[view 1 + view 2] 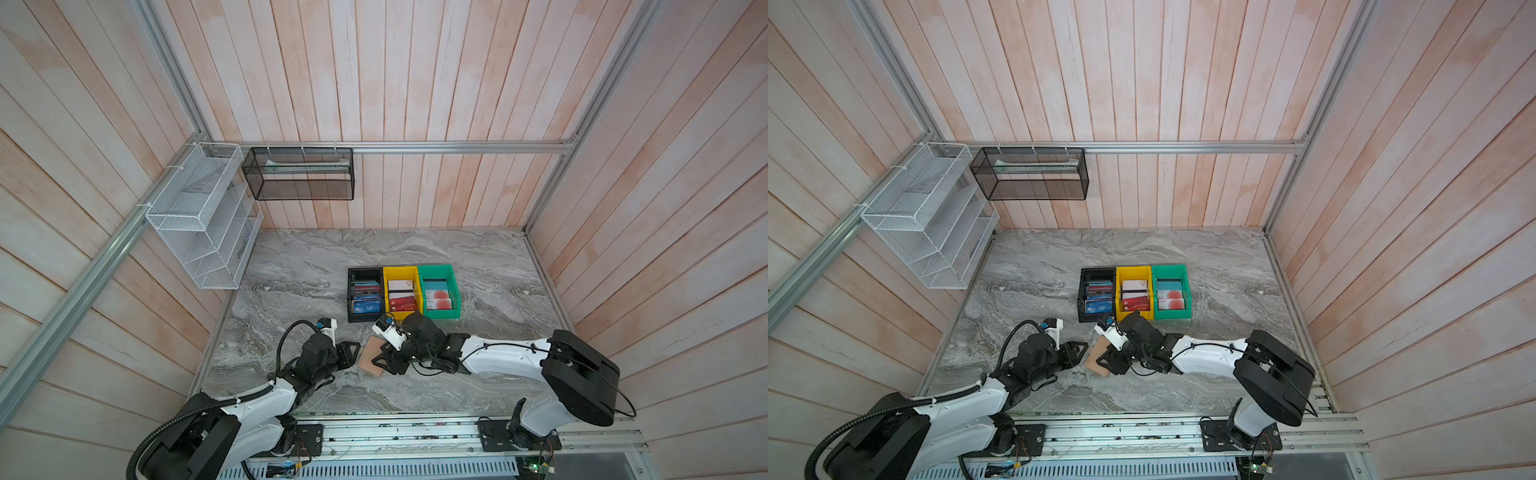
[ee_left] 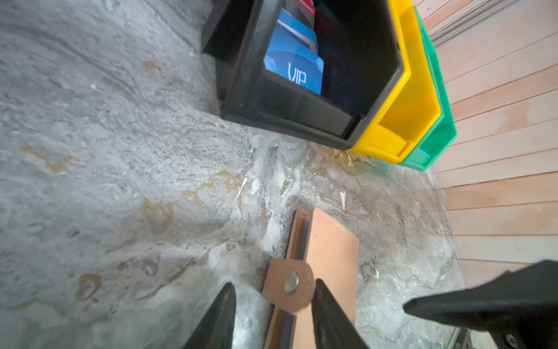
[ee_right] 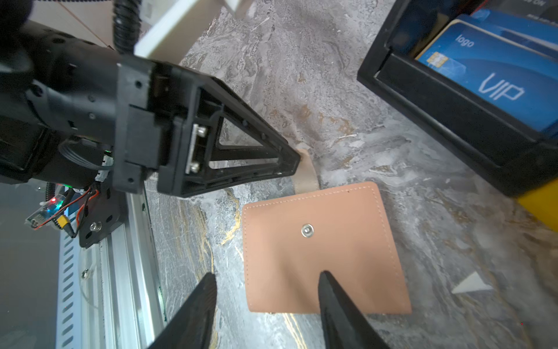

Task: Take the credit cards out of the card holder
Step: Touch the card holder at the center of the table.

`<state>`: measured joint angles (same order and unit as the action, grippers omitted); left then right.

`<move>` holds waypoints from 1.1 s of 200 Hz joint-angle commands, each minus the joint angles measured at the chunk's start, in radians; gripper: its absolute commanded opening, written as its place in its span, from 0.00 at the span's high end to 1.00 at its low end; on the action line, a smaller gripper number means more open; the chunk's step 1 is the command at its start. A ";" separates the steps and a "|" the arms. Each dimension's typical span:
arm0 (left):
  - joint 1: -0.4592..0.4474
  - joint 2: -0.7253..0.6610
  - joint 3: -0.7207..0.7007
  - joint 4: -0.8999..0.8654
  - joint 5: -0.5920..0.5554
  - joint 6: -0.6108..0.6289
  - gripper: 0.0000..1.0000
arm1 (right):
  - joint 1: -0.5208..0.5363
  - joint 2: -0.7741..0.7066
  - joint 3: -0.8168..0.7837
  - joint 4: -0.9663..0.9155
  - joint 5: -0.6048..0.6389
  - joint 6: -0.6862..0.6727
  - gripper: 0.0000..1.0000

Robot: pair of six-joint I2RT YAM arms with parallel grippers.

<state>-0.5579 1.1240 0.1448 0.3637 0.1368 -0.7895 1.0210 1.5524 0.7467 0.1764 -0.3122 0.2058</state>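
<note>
Black fingers of the left gripper (image 2: 274,283) stand partly apart around a round tan snap tab (image 2: 288,299). One touches its edge; neither clamps. The right gripper (image 3: 268,274), jaws half-wide and holding nothing, hovers with one fingertip over the flat tan leather card holder (image 3: 326,241). It lies closed at lower centre in both top views (image 1: 371,356) (image 1: 1096,358), on the grey marble table (image 1: 457,386), near a black plastic bin (image 1: 351,291).

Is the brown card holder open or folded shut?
Folded shut, but unsnapped. The card holder lies flat with its cover down, and its strap tab sticks out loose between the open jaws of the left end effector.
</note>
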 commanded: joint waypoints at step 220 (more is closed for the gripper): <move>-0.008 -0.158 0.070 -0.199 -0.025 -0.020 1.00 | 0.157 0.140 0.213 -0.247 0.378 -0.068 0.44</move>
<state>-0.5632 1.0420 0.1963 0.2375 0.1444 -0.7979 1.1728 1.7058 0.9508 -0.0391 0.0288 0.1379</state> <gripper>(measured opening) 0.055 0.559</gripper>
